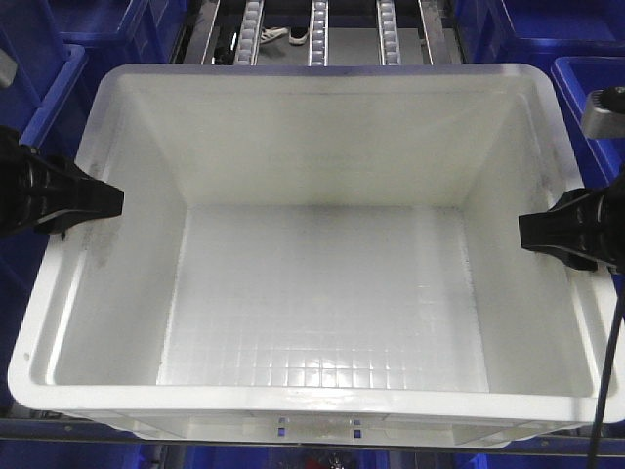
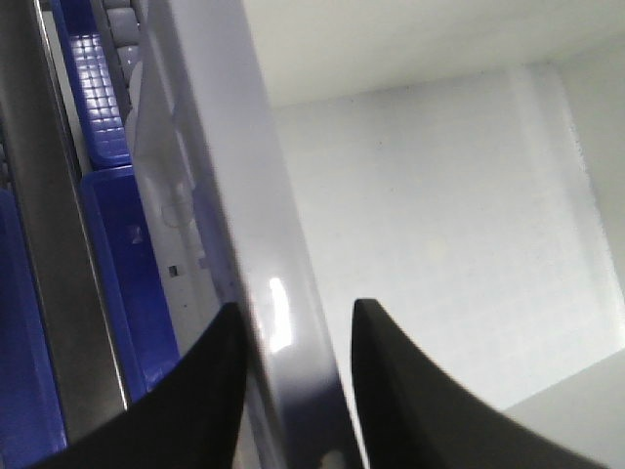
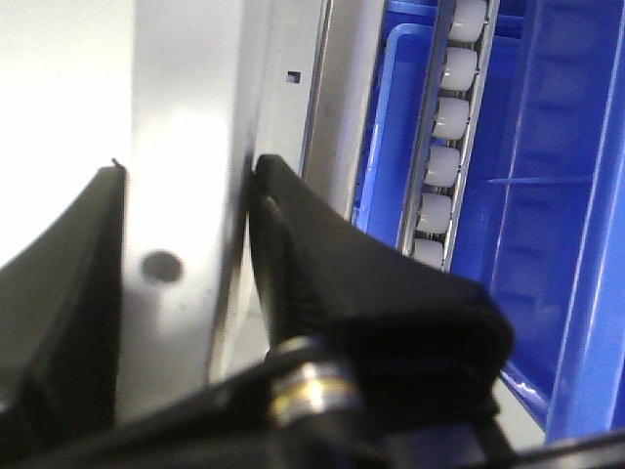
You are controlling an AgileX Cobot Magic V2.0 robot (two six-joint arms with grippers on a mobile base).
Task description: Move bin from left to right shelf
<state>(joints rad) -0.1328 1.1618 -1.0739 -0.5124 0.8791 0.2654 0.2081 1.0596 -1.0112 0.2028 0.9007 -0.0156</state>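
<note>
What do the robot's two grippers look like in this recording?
Both the left gripper and right gripper are matte black, with wedge-shaped fingers tapering to blunt tips. A silver ring shows at the right one's finger base, and a thin black cable hangs below it.

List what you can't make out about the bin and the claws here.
Print on the bin: the front view shows mostly its inside.
What lies under it: the bin itself covers that in the front view.
Left claw and right claw: cut off by the front view's side edges.
Whole bin outline: the wrist views are too close and show one wall each.
</note>
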